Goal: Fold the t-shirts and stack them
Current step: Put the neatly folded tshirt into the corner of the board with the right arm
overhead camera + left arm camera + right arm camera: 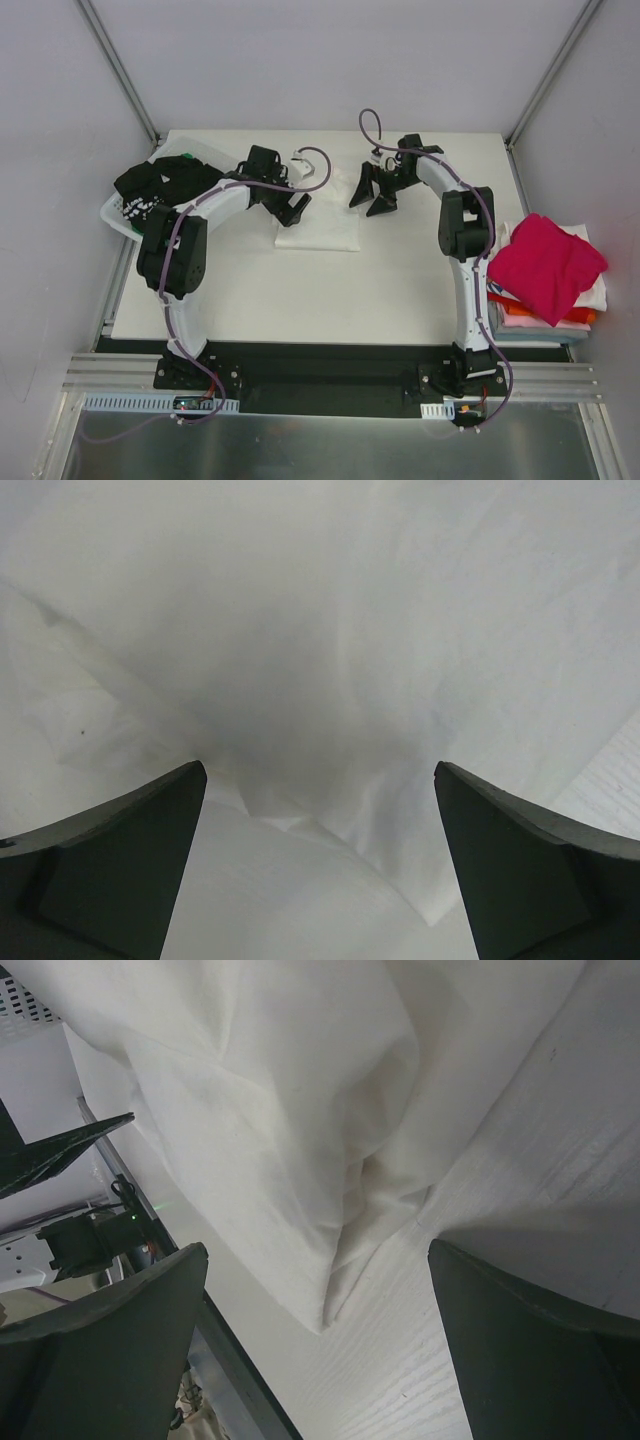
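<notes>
A folded white t-shirt [320, 230] lies flat at the back middle of the table. My left gripper [296, 206] hovers over its far left corner, open; in the left wrist view the white cloth [330, 630] fills the frame between the spread fingers [150, 850], and nothing is held. My right gripper [372, 196] stands open just off the shirt's far right corner. Its wrist view has a cloth corner [290, 1150] pointing toward the gap of the gripper [315, 1252]. A stack of t-shirts [545, 265] with a magenta one on top sits at the right edge.
A white plastic basket [118, 218] holding black t-shirts [165, 180] stands at the table's back left. Orange, red and white layers [520, 312] show under the magenta shirt. The table's far edge [150, 1215] runs well behind my right gripper's fingers.
</notes>
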